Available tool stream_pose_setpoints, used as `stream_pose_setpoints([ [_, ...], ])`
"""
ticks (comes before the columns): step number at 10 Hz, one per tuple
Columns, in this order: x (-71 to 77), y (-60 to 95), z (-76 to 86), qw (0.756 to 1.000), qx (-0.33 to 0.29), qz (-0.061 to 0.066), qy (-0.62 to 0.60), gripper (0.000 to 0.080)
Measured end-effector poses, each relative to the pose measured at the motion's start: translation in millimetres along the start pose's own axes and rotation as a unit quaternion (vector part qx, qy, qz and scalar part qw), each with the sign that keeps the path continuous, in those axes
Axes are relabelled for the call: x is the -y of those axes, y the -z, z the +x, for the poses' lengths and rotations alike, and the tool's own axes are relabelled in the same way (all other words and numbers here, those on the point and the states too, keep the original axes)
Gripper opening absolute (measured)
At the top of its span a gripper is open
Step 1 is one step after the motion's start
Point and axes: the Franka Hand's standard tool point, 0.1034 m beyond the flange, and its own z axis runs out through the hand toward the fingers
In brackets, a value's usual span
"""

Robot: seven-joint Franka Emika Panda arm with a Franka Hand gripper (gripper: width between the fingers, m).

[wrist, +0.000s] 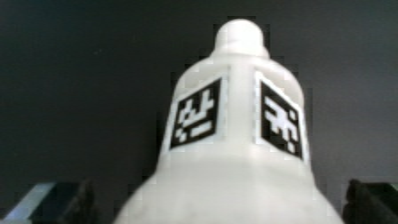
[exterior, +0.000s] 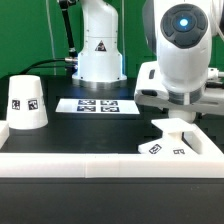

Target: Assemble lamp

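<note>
The white bulb lies at the exterior view's right, near the front rail, with square tags on its faces. In the wrist view the bulb fills the picture, tapering away, with two black-and-white tags. My gripper stands directly over the bulb. Its dark fingers show on either side of the bulb's wide end, open, with a gap on at least one side. The gripper's midpoint is over the bulb. The white cone-shaped shade stands alone at the exterior view's left. The lamp base is out of view.
The marker board lies flat on the black table at the middle back. The big white robot pedestal stands behind it. A white rail runs along the table's front edge and up the left side.
</note>
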Motion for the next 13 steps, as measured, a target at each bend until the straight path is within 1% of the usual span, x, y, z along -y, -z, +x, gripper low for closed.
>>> stream_pose_setpoints([
  [2,-0.8,1.0,1.7,1.000,0.001,0.000,-0.001,0.0699],
  [3,-0.9,3.7,3.3,1.000,0.000,0.002,-0.001,0.0604],
  [4,-1.5,5.2,4.8,1.000,-0.001,0.003,-0.002,0.0575],
  [7,-7.3,9.0,8.1,1.000,-0.002,0.007,0.006,0.0575],
  [8,-15.7,15.6,9.4,0.999,-0.004,0.011,0.032,0.0575],
  [9,-27.0,28.2,7.9,0.999,-0.004,0.017,0.046,0.0575],
  [10,-36.5,45.0,2.5,0.998,0.005,0.023,0.064,0.0575],
  [11,-45.1,67.5,-1.7,0.997,0.011,0.031,0.074,0.0576],
  [12,-50.2,88.8,-3.5,0.996,0.014,0.038,0.075,0.0576],
  [13,-51.6,106.5,-2.4,0.996,0.009,0.044,0.075,0.0576],
])
